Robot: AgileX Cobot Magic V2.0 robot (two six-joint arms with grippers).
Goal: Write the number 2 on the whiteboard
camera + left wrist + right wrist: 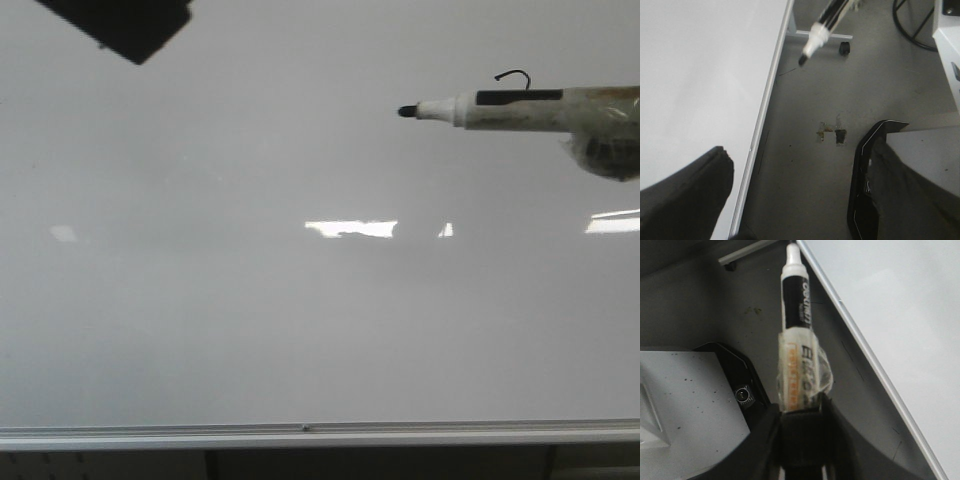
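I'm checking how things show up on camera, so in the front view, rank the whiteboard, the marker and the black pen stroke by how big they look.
Largest to smallest, as they look in the front view:
1. The whiteboard, filling nearly the whole picture.
2. The marker, though it sits nearer the camera than the board, which enlarges it.
3. The pen stroke, a tiny curved hook above the marker.

The front camera faced the whiteboard (200,300) squarely and close, its metal strip low in frame. Both wrist cameras looked down along the board's edge toward the floor (810,165). All 3 views shared the marker (500,108) and board.
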